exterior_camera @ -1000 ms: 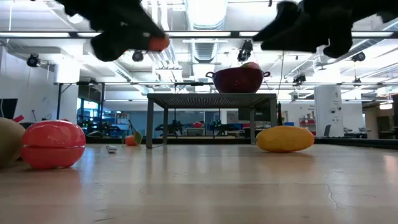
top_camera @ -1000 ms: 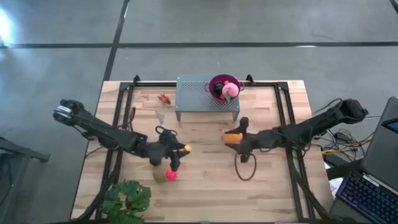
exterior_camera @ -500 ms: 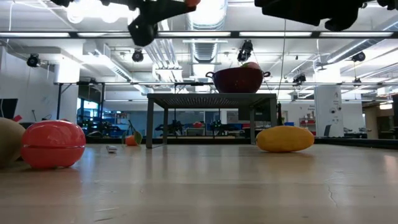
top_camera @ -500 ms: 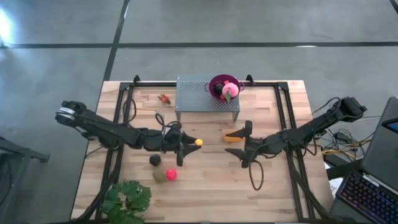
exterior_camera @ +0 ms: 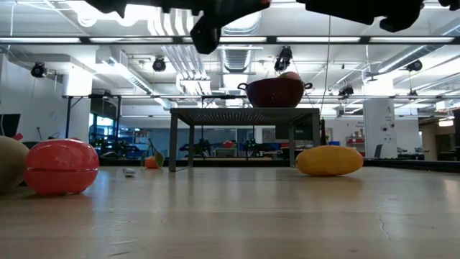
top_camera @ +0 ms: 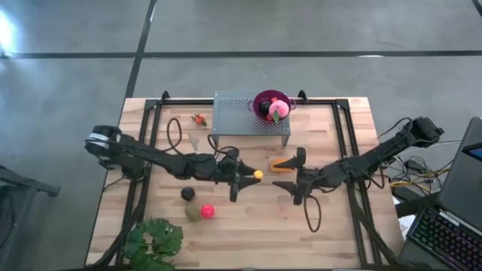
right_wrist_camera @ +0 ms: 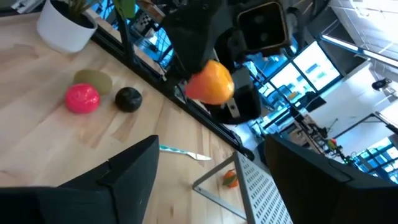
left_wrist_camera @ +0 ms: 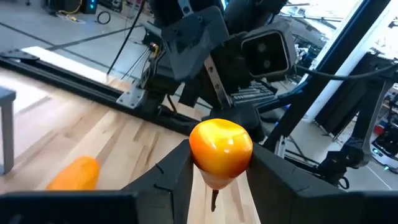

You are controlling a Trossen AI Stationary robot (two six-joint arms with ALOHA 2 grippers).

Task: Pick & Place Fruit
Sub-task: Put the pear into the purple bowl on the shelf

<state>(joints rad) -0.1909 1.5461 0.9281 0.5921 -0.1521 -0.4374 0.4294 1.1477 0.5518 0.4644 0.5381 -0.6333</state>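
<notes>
Tabletop (top_camera: 331,226): elongated orange piece (top_camera: 282,165) crosswise (flat)

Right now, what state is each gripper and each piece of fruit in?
Left gripper: shut on the round orange-yellow fruit, raised above the table.
Right gripper: open, empty.
Elongated orange piece: lying on the table.
Pink-red ball, black ball, olive-green piece: resting on the table.
Purple bowl: on the metal stand, holding fruit.
</notes>
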